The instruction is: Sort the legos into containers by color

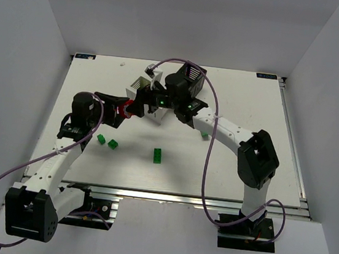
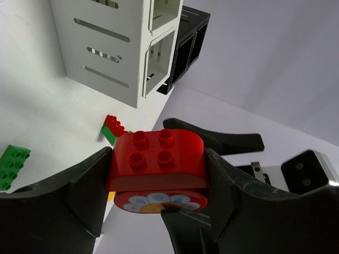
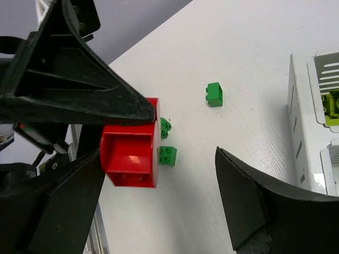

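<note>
White tabletop [image 1: 151,177], mid-sort — left fingers [image 2: 53,196] clamped on a red brick [image 2: 159,153], right fingers [image 3: 265,206] spread wide, empty. Next, likely: close the right fingers on the brick the left holds.

White table [image 1: 245,167], green legos [image 1: 158,155], white container [image 2: 106,58], black container [image 1: 191,77]

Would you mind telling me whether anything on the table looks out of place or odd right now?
One thing: beside the white container, a red brick sits stacked on a green brick, seemingly joined. Two colours stuck together looks awkward for sorting. Otherwise nothing seems spilled or damaged.
</note>
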